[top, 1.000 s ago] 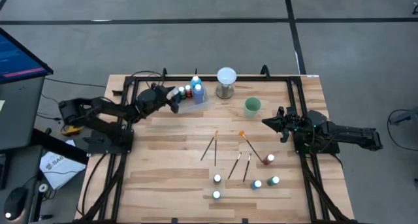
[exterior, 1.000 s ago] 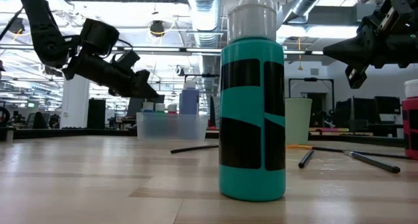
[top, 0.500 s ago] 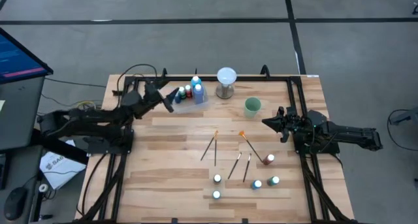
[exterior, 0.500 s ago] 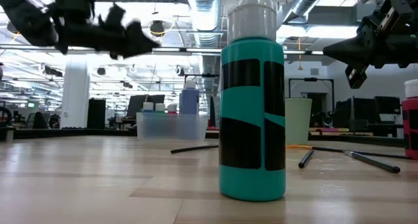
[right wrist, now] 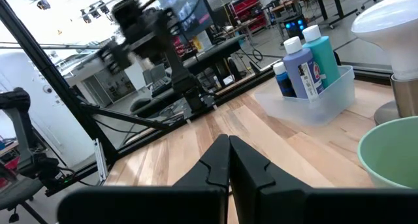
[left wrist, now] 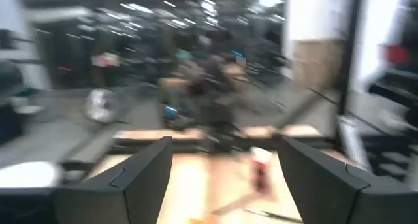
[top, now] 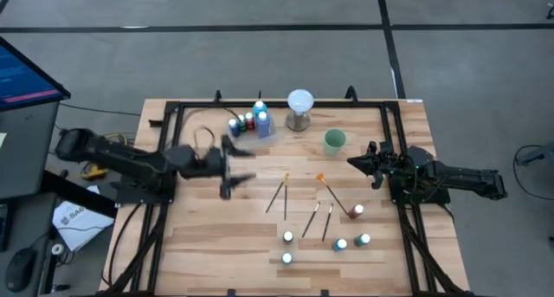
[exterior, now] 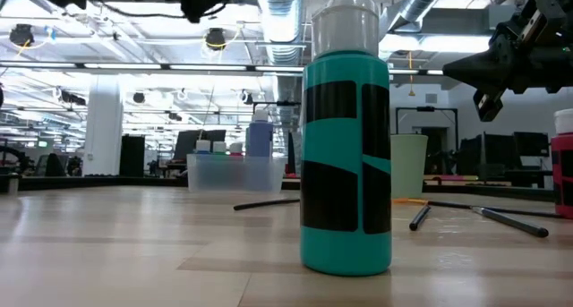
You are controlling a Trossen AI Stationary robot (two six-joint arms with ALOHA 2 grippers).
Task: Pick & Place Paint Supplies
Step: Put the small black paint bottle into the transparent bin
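From the left of the wooden counter, the left tool hangs above the boards in front of the clear bin, its fingers spread apart and holding nothing. It looks to be between trips. The bin already stands several paint bottles upright at the back edge.

Beside it, the white globe lamp and a green cup are not part of the job.

In the middle lie thin brushes, loosely scattered. Nearer the front edge, loose bottles stand upright, a red one among them.

On the right, the right tool waits, fingers together, empty, near the cup.
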